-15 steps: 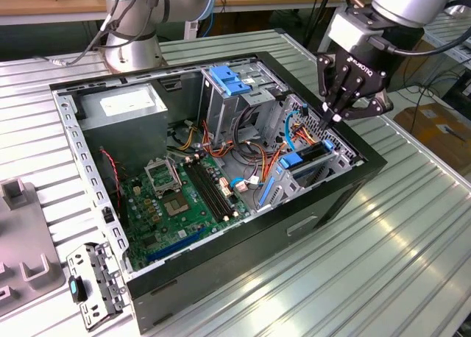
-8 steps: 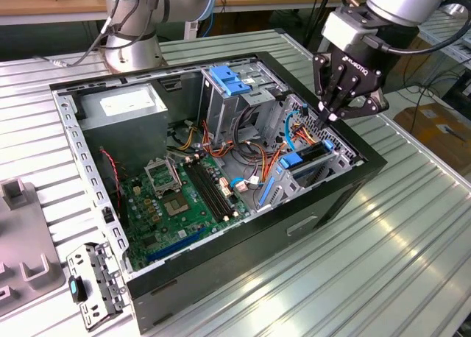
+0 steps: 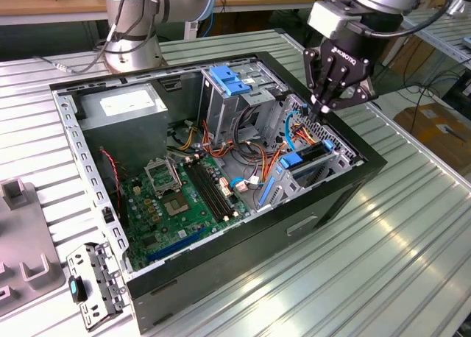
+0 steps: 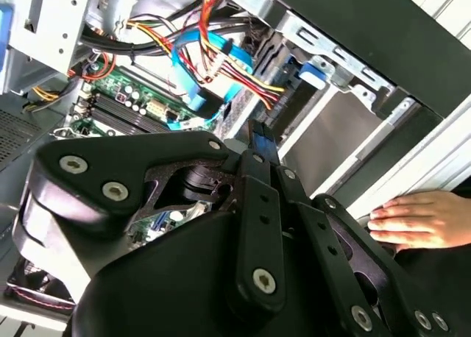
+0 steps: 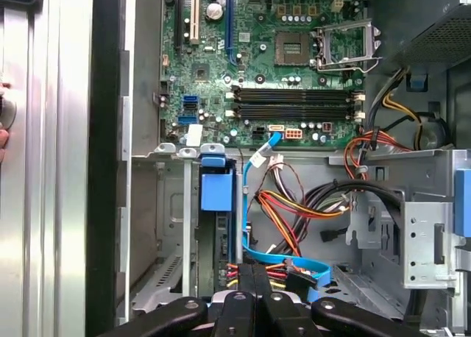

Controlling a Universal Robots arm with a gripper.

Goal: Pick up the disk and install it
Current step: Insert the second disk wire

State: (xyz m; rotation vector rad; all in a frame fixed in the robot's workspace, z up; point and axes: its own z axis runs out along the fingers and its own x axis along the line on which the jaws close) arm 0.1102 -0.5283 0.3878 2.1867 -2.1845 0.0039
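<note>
Already seated on edge in the bay (image 3: 335, 160) of the open computer case (image 3: 353, 186), the disk (image 3: 303, 160) sits installed below my empty, closed-fingered gripper (image 3: 321, 110).

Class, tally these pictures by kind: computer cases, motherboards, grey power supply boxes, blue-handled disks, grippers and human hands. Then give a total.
computer case: 1
motherboard: 1
grey power supply box: 1
disk: 1
gripper: 1
hand: 1
Total: 6
</note>
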